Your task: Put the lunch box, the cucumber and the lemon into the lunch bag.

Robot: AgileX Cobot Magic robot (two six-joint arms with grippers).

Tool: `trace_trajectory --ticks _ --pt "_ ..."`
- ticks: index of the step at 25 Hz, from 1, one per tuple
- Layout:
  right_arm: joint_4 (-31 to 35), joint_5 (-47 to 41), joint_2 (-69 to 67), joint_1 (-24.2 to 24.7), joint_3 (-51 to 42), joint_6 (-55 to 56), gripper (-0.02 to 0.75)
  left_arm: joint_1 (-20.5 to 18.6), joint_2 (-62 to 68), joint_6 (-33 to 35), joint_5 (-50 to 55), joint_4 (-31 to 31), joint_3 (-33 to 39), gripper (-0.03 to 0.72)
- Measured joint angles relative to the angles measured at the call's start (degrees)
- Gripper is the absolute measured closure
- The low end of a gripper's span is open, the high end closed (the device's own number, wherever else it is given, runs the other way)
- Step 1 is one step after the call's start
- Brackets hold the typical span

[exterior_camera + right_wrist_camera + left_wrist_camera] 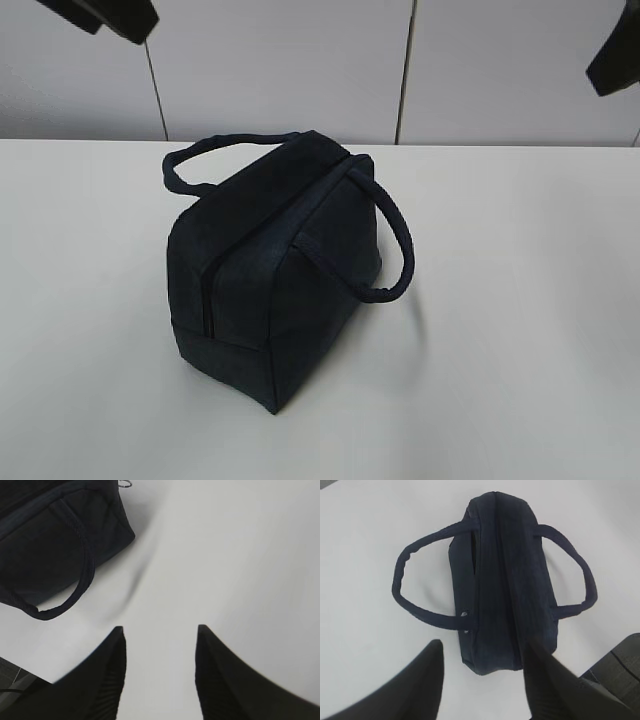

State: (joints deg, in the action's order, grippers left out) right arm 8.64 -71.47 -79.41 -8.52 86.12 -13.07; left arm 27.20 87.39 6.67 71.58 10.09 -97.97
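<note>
The dark navy lunch bag (pixel 275 265) stands on the white table, zipped shut along its top, its two loop handles hanging out to either side. It also shows in the left wrist view (pixel 505 580) and at the top left of the right wrist view (pixel 47 540). My left gripper (pixel 482 647) hangs open and empty above the near end of the bag. My right gripper (pixel 160 630) hangs open and empty above bare table to the right of the bag. The lunch box, the cucumber and the lemon are out of view.
A white table (pixel 520 330) surrounds the bag, with a pale panelled wall (pixel 300 60) behind it. Dark arm parts show at the top left (pixel 110 15) and top right (pixel 615 55) of the exterior view.
</note>
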Motion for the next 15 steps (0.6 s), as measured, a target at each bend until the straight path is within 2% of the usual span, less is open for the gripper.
trace_trajectory --ticks 9,15 --pt "0.52 -0.46 11.33 0.00 -4.89 0.24 0.398 0.00 -16.96 0.00 0.48 0.27 12.90 0.333" --pt "0.52 -0.57 19.38 0.00 -11.03 0.24 0.398 0.00 -28.24 0.00 0.62 2.00 21.06 0.372"
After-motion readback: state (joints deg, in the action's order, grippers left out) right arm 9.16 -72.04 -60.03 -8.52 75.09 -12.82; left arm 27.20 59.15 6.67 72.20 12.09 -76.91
